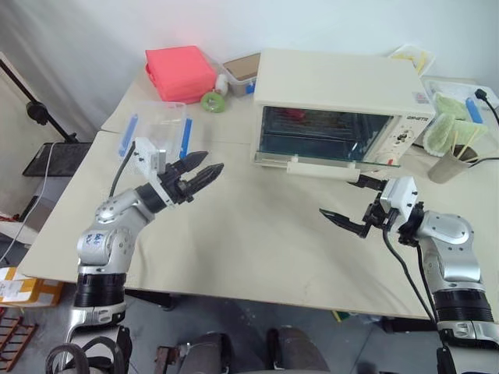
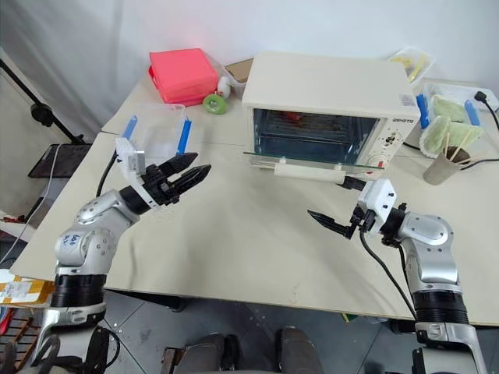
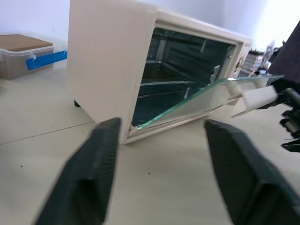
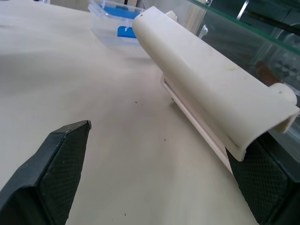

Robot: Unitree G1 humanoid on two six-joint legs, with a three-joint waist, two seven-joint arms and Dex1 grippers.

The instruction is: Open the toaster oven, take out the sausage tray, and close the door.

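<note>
With door (image 1: 331, 160) swung down on toaster oven (image 1: 335, 101) at table's far right — opening step finishing. Right gripper (image 1: 348, 204) spread beside handle (image 4: 211, 79); left gripper (image 1: 201, 173) spread, empty, must reach inside for sausage tray (image 3: 161, 75).

A pink box-shaped object (image 1: 180, 72) lies at the upper left of the beige counter (image 1: 257, 241). Just right of it sits a green tape roll (image 1: 212, 101). A clear blue-clipped container (image 1: 158, 128) stands below. A paper cup (image 1: 447, 165) holding sticks stands at far right.
</note>
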